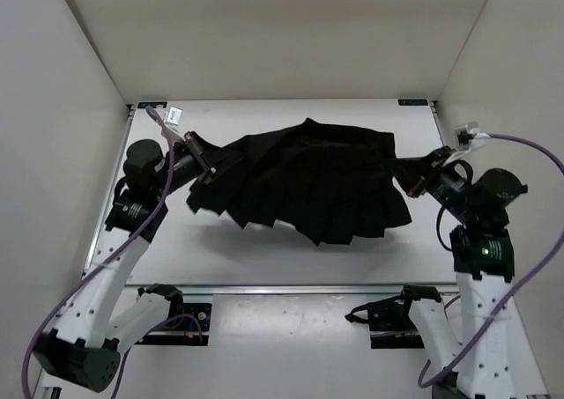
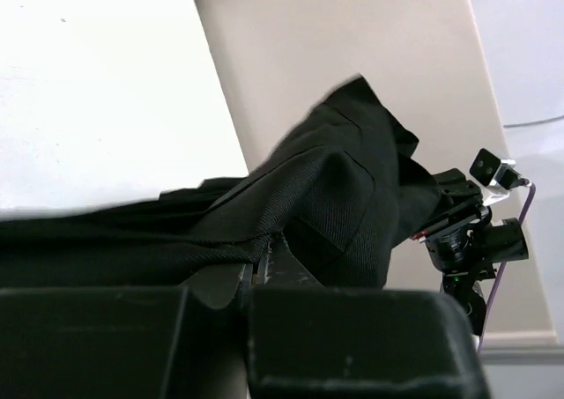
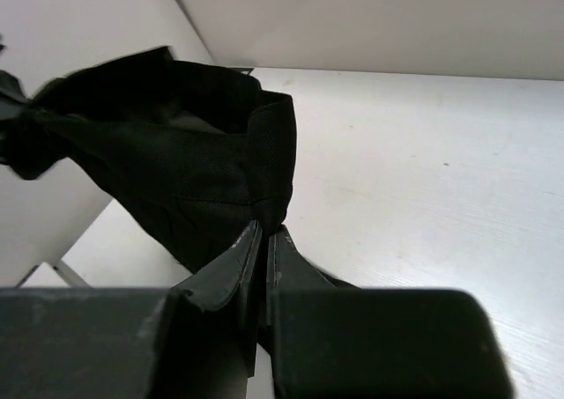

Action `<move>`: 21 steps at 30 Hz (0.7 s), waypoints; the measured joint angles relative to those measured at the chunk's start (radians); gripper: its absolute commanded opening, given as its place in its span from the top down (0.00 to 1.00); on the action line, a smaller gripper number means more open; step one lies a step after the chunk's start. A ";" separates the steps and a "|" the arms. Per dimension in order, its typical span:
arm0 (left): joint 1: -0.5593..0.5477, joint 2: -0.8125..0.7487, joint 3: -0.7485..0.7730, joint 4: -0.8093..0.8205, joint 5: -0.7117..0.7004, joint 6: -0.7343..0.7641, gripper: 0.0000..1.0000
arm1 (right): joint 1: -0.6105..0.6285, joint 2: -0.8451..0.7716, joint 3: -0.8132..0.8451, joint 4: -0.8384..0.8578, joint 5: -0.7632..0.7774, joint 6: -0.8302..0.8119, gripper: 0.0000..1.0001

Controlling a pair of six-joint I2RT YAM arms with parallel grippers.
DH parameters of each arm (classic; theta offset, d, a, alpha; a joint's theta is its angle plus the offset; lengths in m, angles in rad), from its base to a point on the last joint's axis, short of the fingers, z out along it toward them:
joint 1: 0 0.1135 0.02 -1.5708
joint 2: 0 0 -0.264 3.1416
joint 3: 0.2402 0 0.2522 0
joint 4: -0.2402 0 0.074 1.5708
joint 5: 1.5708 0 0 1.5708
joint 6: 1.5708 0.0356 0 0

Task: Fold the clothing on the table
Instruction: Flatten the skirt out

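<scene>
While it is held at both ends, the clothing [image 1: 317,183] hangs spread across the middle of the bench [image 1: 264,262], its pleated folds falling toward the near side and casting a shadow on the white surface beneath; whether the lower hem touches the bench cannot be told. The left jaws are pressed together on a bunched left edge of the fabric, as the left wrist view confirms, with cloth [image 2: 335,196] gathered right at the tips. The right jaws likewise pinch the right edge, the fabric [image 3: 176,152] draping away from them to the left over the bench [image 3: 423,152]. The left arm [image 1: 132,210] and right arm [image 1: 480,232] stand at opposite sides, well apart, with nothing between them but the garment. White walls [image 1: 53,108] enclose the bench on the left, right and far sides. A purple cable [image 1: 529,152] loops out from the right arm. A metal rail [image 1: 282,289] runs along the near edge. A small white tag [image 1: 174,114] sits by the far left corner, its print too small to read. A green light [image 1: 484,250] shows on the right arm.
</scene>
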 measured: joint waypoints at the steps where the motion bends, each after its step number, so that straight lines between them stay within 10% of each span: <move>1: 0.008 0.023 0.000 0.013 0.007 -0.005 1.00 | 0.008 0.024 -0.002 0.025 -0.010 0.010 1.00; 15: 0.183 0.744 0.595 0.141 0.206 -0.028 1.00 | 0.144 0.702 0.459 0.191 0.039 -0.003 0.99; 21: 0.236 0.623 0.387 0.307 0.274 -0.047 0.95 | 0.137 0.617 0.370 0.266 0.037 -0.033 0.96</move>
